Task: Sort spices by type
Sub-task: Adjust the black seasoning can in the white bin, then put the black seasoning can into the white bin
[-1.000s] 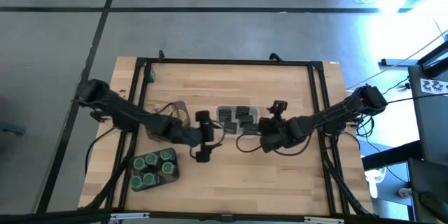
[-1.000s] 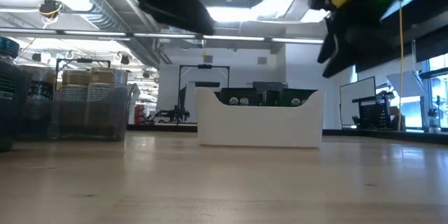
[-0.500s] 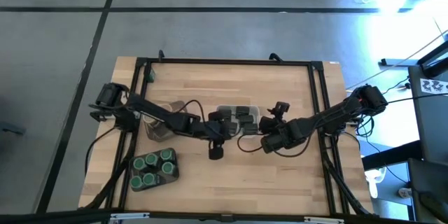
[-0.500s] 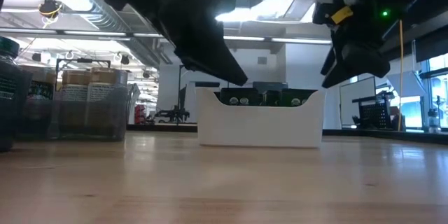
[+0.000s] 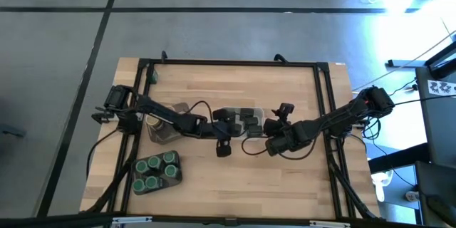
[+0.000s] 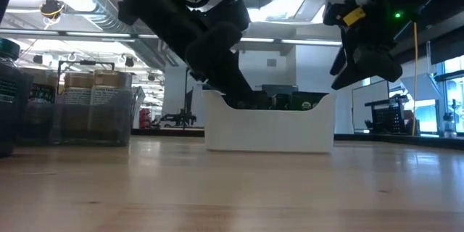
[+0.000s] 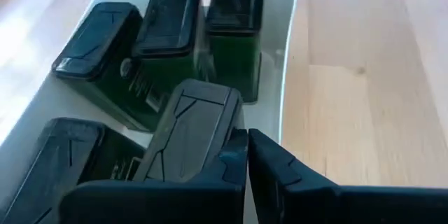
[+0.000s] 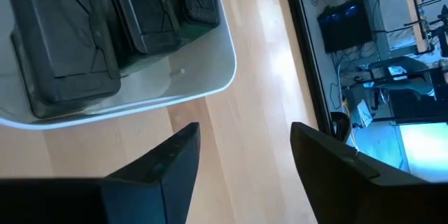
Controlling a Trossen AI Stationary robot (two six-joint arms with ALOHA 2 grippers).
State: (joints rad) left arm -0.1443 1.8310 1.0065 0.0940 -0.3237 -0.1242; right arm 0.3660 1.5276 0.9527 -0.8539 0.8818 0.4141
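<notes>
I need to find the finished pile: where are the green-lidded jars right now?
In the high view the green-lidded jars sit together in a clear bin at the table's near-left corner, apart from the white tray.

tins [image 7: 164,38]: dark, squarish, with embossed lids, green sides; upright, packed together in the white tray [image 7: 288,49] mid-counter
green-lidded jars [image 5: 155,171]: round, upright, clustered in a clear bin near the counter's front left
tan-topped jars [image 6: 93,81]: in a clear bin [image 6: 119,119], far left
</notes>
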